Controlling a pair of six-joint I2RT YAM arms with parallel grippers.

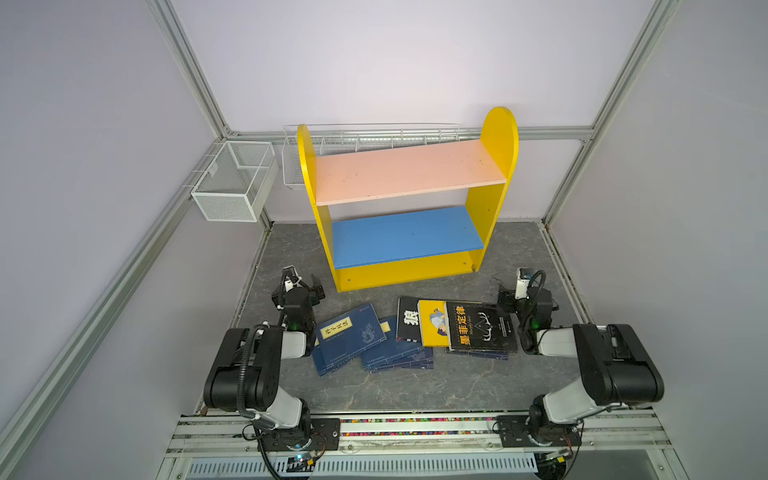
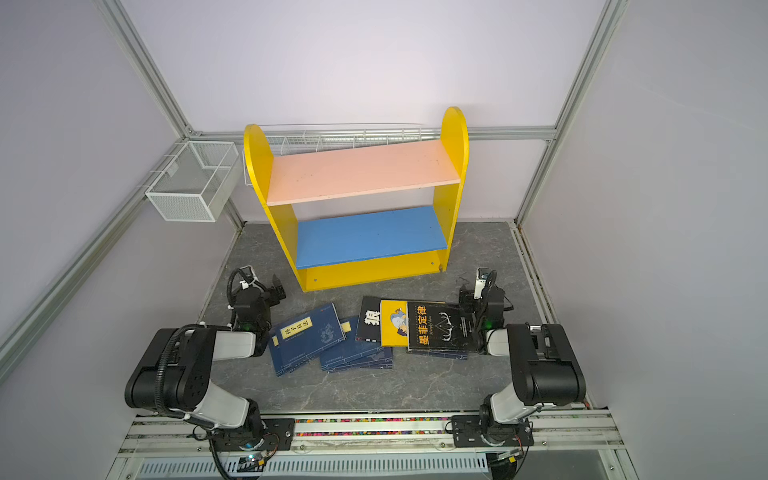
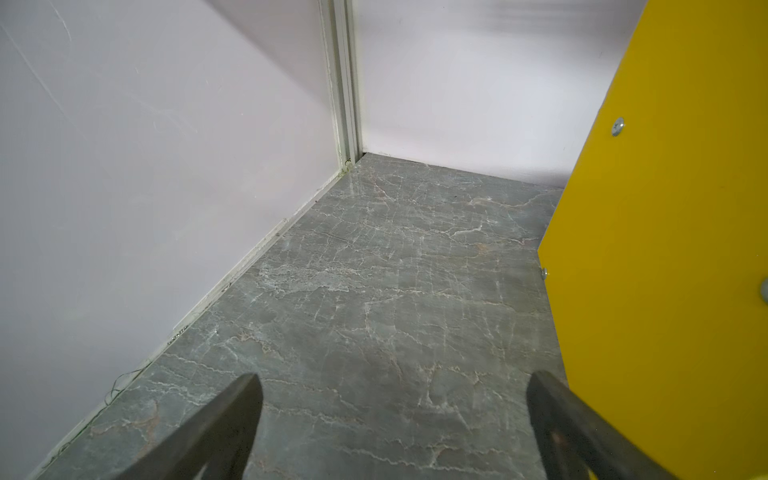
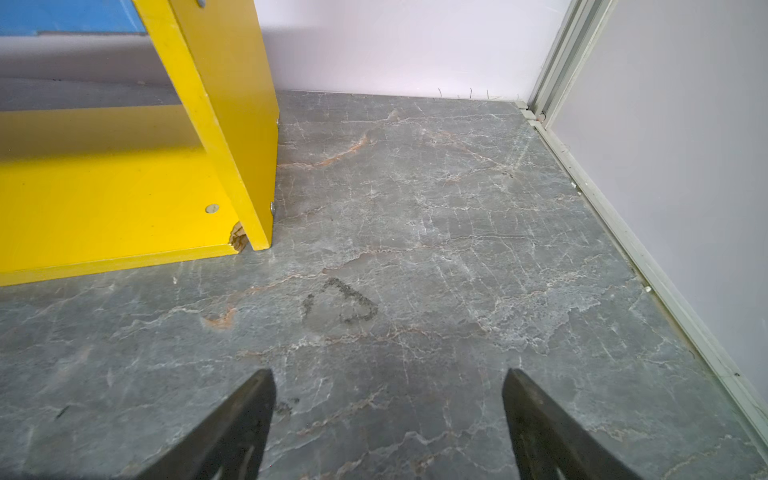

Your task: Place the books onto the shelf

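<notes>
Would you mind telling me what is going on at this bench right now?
Nothing is being handled at this moment. The books lie in an overlapping spread on the table in front of the shelf, which holds nothing on either board. The left hand and the right hand are both open and hold nothing, one at each end of the spread, low over the table and facing past the shelf's sides.

Book covers: three titles legible

In both top views, the navy book [image 1: 353,336] on the left bears a yellow label [image 1: 336,326] reading 孙子兵法. The left black book [image 1: 408,319] shows a large white 狼. The right black book [image 1: 484,328] shows orange 墨菲定律, and its smaller print is too fine to read.
</notes>
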